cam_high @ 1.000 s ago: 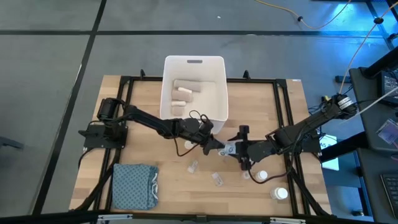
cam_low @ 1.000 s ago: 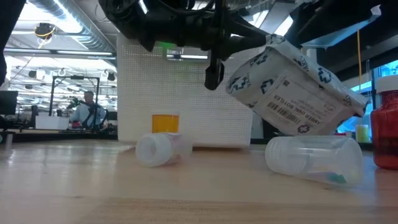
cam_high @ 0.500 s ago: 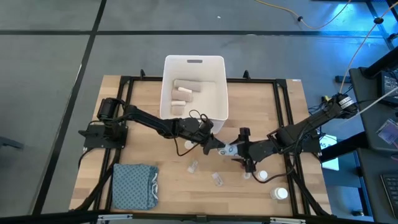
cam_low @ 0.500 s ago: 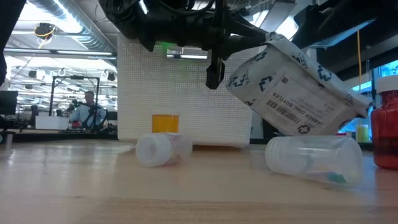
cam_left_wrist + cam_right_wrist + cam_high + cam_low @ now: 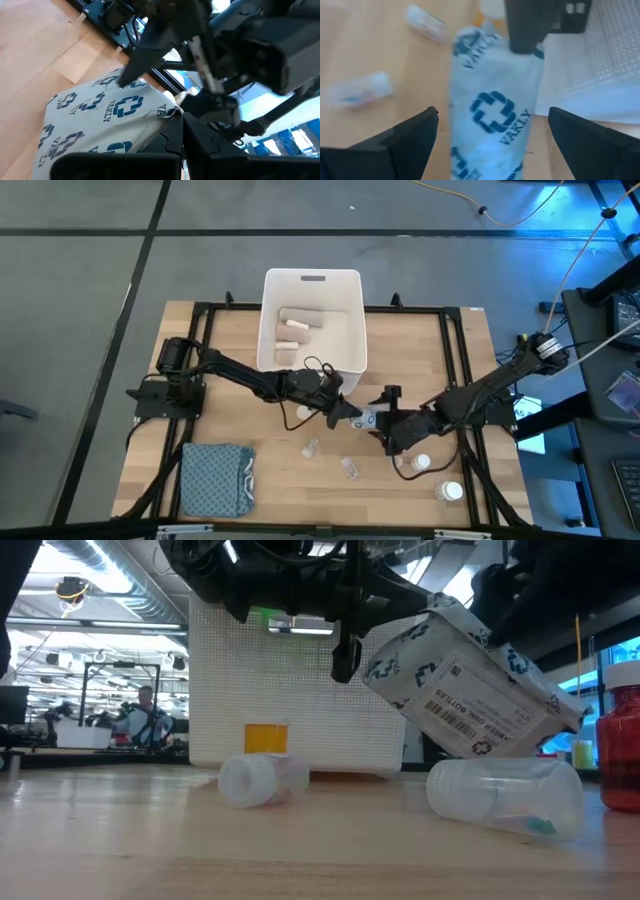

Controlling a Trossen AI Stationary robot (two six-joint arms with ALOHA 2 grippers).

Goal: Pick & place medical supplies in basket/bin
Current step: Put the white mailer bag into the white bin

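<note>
**Packet hanging mid-air next to the tub**

The left gripper is pinching one white packet with blue crosses, holding it tilted above the table, just right of the white tub's near corner. The right gripper is sitting right beside it with fingers spread wide, gripping nothing. I'm counting three beige rolls lying inside the tub. On the wood there are two clear vials near the middle, two white bottles to the right, and one folded blue cloth at the near left.
</note>
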